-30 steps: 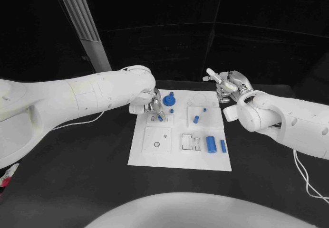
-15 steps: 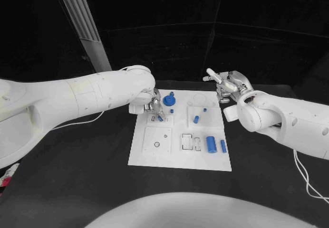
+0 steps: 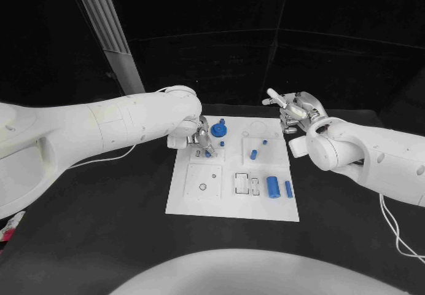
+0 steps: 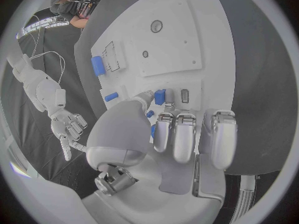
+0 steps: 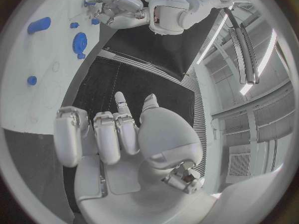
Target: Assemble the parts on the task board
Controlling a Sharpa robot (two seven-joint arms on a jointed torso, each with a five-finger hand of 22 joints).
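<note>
The white task board (image 3: 234,200) lies in the middle of the table. My left hand (image 3: 202,139) hovers low over its far left part, thumb and a finger pinching a small blue part (image 4: 159,96) just above the board. A blue gear (image 3: 218,129) stands beside that hand, and a blue peg (image 3: 253,153) sits further right. Two blue cylinders (image 3: 274,184) (image 3: 288,188) lie at the board's right edge. My right hand (image 3: 295,112) is raised beyond the board's far right corner, fingers apart and holding nothing; the right wrist view shows my left hand (image 5: 118,134) near the gear (image 5: 79,41).
The board's near left square plate (image 3: 204,181) has small holes, and grey slots (image 3: 242,183) sit beside the cylinders. A pale post (image 3: 115,46) stands at the far left. Black table surrounds the board.
</note>
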